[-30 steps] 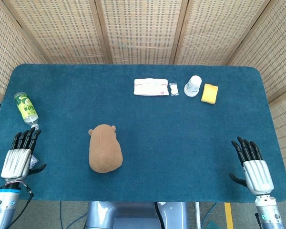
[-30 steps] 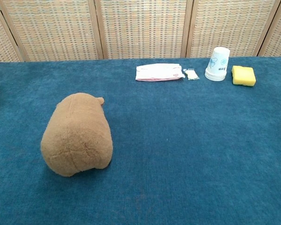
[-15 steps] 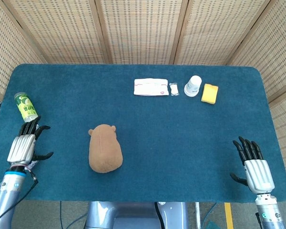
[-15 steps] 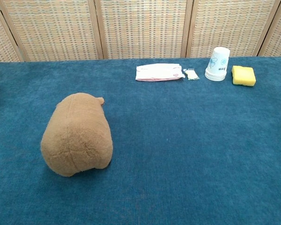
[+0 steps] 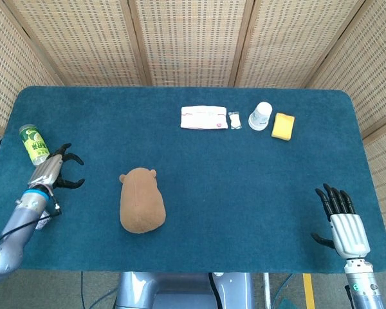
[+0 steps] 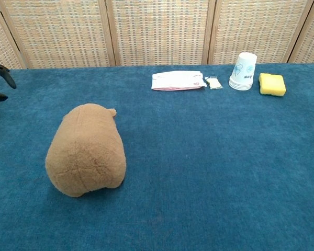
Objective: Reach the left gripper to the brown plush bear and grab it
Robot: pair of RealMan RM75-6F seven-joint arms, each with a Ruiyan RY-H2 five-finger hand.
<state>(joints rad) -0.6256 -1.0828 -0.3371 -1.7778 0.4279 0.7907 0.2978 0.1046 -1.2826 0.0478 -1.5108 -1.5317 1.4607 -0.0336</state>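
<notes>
The brown plush bear [image 5: 141, 201] lies on the blue table, left of the middle; in the chest view the bear [image 6: 87, 150] fills the lower left. My left hand [image 5: 55, 172] hovers well to the left of it, fingers spread, holding nothing, with a clear gap between hand and bear. Only its dark fingertips [image 6: 1, 73] show at the left edge of the chest view. My right hand [image 5: 341, 222] hovers open near the table's front right corner, far from the bear.
A green-labelled bottle [image 5: 34, 144] lies just beyond the left hand near the left edge. At the back stand a white packet [image 5: 204, 117], a small wrapper [image 5: 234, 120], a paper cup [image 5: 260, 116] and a yellow sponge [image 5: 283, 126].
My left hand has moved from the front left edge forward and right toward the bear, turning its fingers sideways. Its fingertips now enter the chest view. Bear and right hand stayed put.
</notes>
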